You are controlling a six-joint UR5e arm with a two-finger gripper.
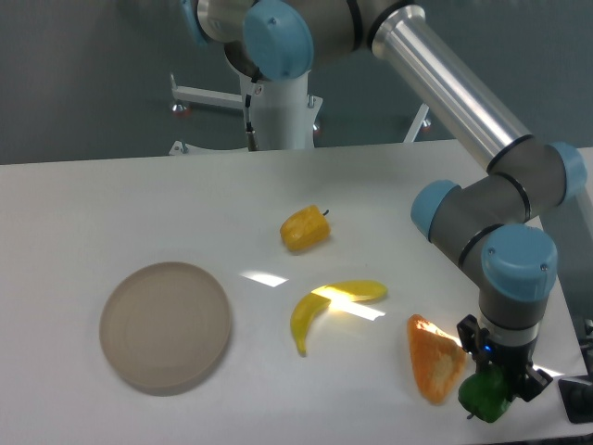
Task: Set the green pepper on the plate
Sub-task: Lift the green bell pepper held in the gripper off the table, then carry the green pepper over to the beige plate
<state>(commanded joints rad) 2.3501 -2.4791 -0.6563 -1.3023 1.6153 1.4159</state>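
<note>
A: What is seen at the claw (493, 382) in the lower right of the frame?

B: The green pepper (485, 397) is found right beneath it, with the fingers apparently set against its sides. Whether the pepper is firmly clamped or only straddled cannot be told, since the fingertips are masked by the wrist and the pepper itself. It also cannot be told whether the pepper is lifted or resting on the table (111, 204).

A: What could be expected to go wrong?

B: The pepper is glossy and lumpy, so it may be squeezed out sideways if it is gripped off-centre. The orange slice (434, 360) lies just beside it on the left, near enough to be nudged or dragged if the pepper is carried low. A long crossing is also called for: the yellow banana (324, 304) lies between, and the yellow-orange pepper (305, 229) sits further up, near the middle. A weak hold might be lost along the way.

A: And the plate (165, 326)?

B: It is placed at the lower left, well apart from the claw. Nothing is held in it; only its bare beige surface and low rim are shown.
</note>
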